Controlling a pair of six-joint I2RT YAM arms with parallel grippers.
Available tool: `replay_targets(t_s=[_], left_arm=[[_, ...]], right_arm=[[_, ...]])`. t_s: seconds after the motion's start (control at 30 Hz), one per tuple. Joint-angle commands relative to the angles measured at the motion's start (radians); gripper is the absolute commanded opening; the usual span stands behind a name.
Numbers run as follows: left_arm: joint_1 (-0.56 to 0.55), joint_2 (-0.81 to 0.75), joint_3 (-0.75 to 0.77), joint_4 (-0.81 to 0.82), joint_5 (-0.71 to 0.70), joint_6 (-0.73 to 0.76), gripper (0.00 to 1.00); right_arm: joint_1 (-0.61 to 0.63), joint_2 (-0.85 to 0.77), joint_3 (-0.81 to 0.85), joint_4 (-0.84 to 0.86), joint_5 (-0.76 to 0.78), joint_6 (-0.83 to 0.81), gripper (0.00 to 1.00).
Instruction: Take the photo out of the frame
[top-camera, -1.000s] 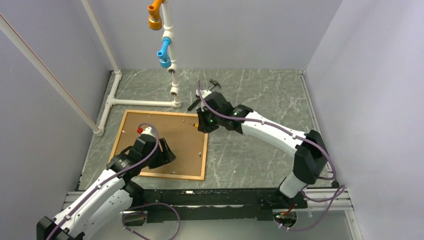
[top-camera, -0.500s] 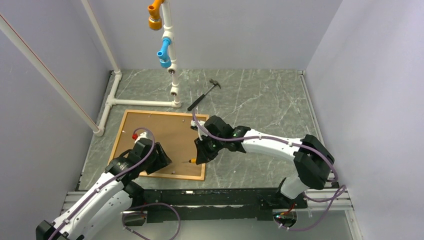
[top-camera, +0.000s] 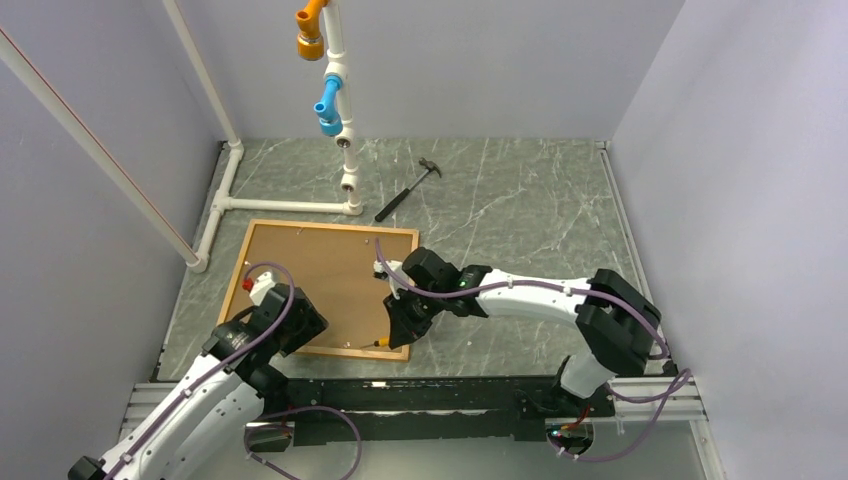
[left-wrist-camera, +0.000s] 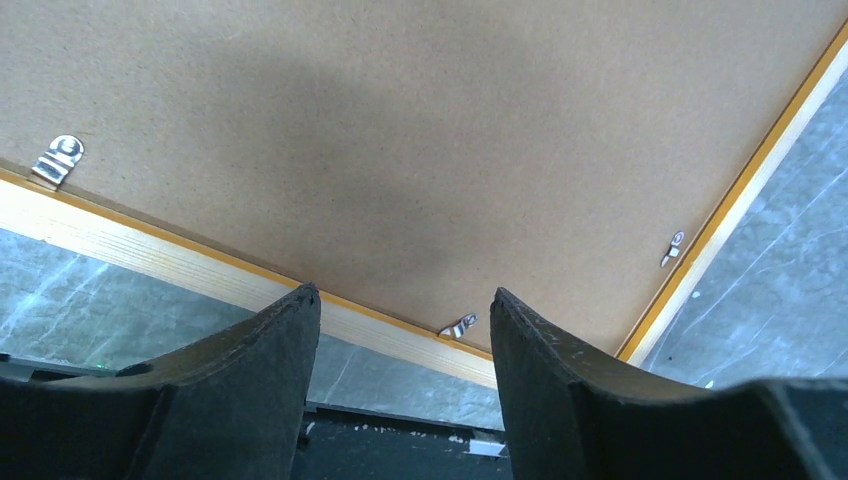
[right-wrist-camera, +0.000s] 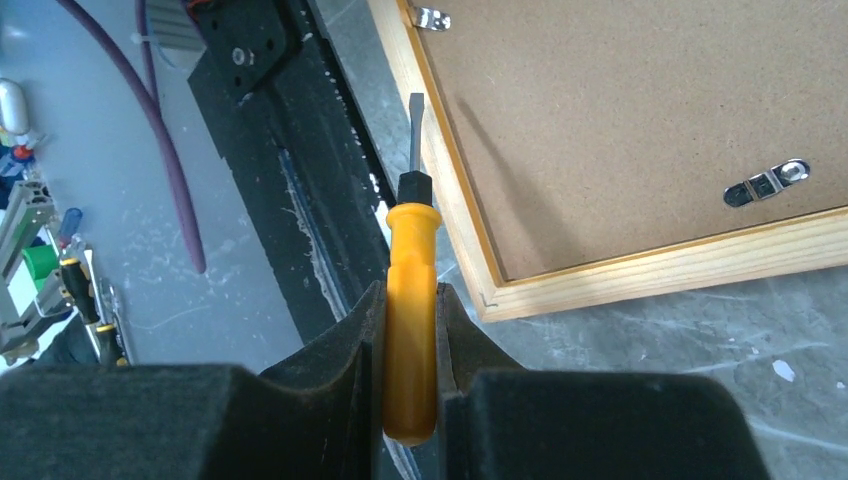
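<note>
The frame lies face down on the table, its thin orange and pale wood border around the photo's brown board back; the printed side is hidden. Small metal clips sit along the board's edge. My left gripper hovers open over the frame's near edge, holding nothing. My right gripper is shut on a yellow-handled screwdriver. Its blade points along the frame's border at the near right corner.
A hammer lies on the table beyond the frame. A white pipe structure with blue and orange fittings stands at the back left. A black rail runs along the table's near edge.
My right gripper has carried the screwdriver from the frame's far right corner down its right side to the near right corner. My left arm has drawn back toward the near left.
</note>
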Motion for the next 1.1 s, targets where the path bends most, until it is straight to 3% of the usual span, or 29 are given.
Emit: replay_targets(t_s=[0.0, 0.53, 1.07], left_arm=[[0.003, -0.041, -0.011, -0.001, -0.056, -0.024, 0.66], [0.003, 0.068, -0.048, 0.004, -0.015, -0.076, 0.64], [0.002, 0.070, -0.044, 0.002, -0.017, -0.066, 0.63]], right_arm=[[0.011, 0.040, 0.015, 0.067, -0.007, -0.011, 0.00], [0.058, 0.159, 0.109, 0.071, 0.045, 0.025, 0.00], [0.099, 0.155, 0.135, 0.086, 0.377, 0.082, 0.00]])
